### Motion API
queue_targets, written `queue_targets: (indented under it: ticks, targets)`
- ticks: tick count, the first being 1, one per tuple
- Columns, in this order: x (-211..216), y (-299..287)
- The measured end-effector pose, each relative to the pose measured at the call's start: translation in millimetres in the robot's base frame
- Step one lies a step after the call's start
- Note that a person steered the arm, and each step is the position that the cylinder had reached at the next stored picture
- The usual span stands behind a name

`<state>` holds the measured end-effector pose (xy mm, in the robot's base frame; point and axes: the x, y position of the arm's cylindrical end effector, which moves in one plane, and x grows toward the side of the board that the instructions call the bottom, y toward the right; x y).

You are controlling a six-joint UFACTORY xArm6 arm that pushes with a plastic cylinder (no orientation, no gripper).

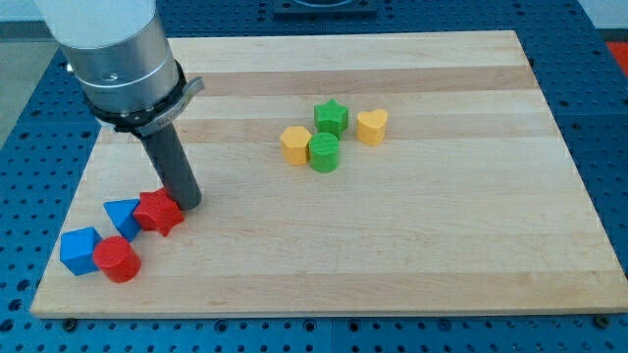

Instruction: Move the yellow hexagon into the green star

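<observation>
my tip [189, 204]: no claw on this rig, so nothing to call wide, narrow or holding. It's just a straight dark rod, and its end sits on the board at the view's lower left.
red star [159, 212]: right up against my tip on the view's left, touching or as good as.
blue triangle-ish block [122, 215]: just left of the red star, looks to be touching it.
red cylinder [118, 259]: below those two, near the board's bottom-left corner.
blue cube [79, 250]: snug against the red cylinder's left side.
yellow hexagon [295, 144]: mid-board, well apart from my tip, off to the view's upper right of it.
green cylinder [324, 152]: touching the yellow hexagon's right side.
green star [332, 119]: just above the green cylinder, up and right of the hexagon, close but I can't tell if they touch.
yellow heart [371, 126]: just right of the green star.
wooden board [442, 226]: open wood between my tip and the hexagon, no blocks on that line.
</observation>
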<state>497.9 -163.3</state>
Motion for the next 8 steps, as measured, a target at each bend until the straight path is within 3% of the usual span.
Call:
queue_targets:
  ticks: [2,5,7,8]
  targets:
    - [9,-16]
    - [-31,124]
    - [-60,164]
    - [-45,130]
